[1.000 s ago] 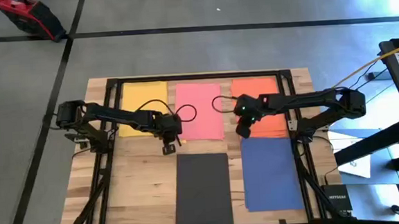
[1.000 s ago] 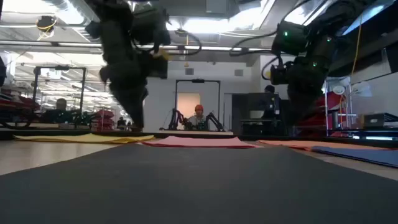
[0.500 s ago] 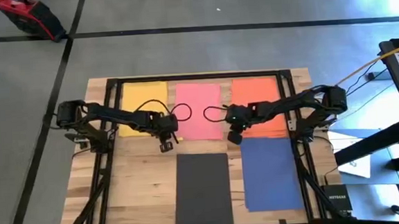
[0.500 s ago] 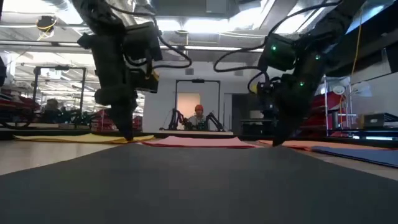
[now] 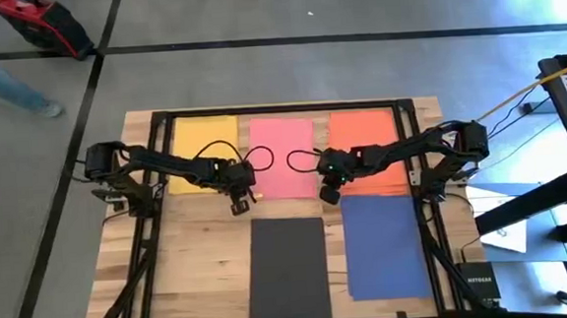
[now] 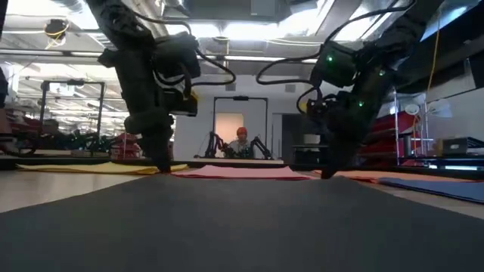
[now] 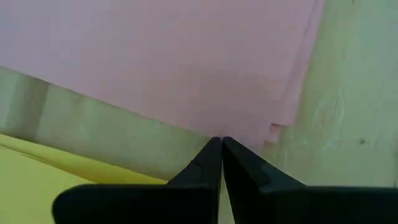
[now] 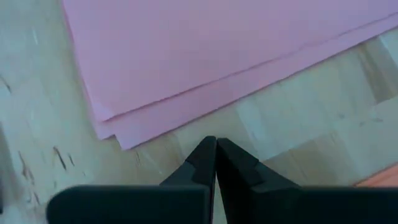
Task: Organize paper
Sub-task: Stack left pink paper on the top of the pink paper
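Pink paper, a thin flat rectangular stack of sheets (image 5: 282,158), lies at the middle of the far row on the pale wooden slatted surface (image 5: 200,248); wrist views show its near corners slightly fanned, edges of at least two or three sheets stepped rather than flush. Yellow paper stack (image 5: 202,154) sits to its left, orange paper stack (image 5: 366,152) to its right, each just beside it with a strip of wood between. Near row: black paper stack (image 5: 288,269) under the pink, dark blue paper stack (image 5: 386,244) under the orange. Left pincer (image 5: 239,203) is down at the pink stack's near left corner, fingers pressed together with nothing between them, tips at the paper's edge right by the corner. Right pincer (image 5: 331,193) stands likewise at the near right corner, fingers closed and empty, tips beside the stepped edges. Judgement: sorting by colour looks largely done, five piles laid apart in two rows; what remains appears to be squaring the fanned pink sheets, possibly the other piles too, whose edges I cannot check. A black metal frame (image 5: 280,108) borders the surface. Beyond: grey floor with dark lines, a red object (image 5: 38,21) on it, a passer-by's legs (image 5: 8,85) at far left; low view shows a lit workshop with a seated person (image 6: 241,141) in the background.
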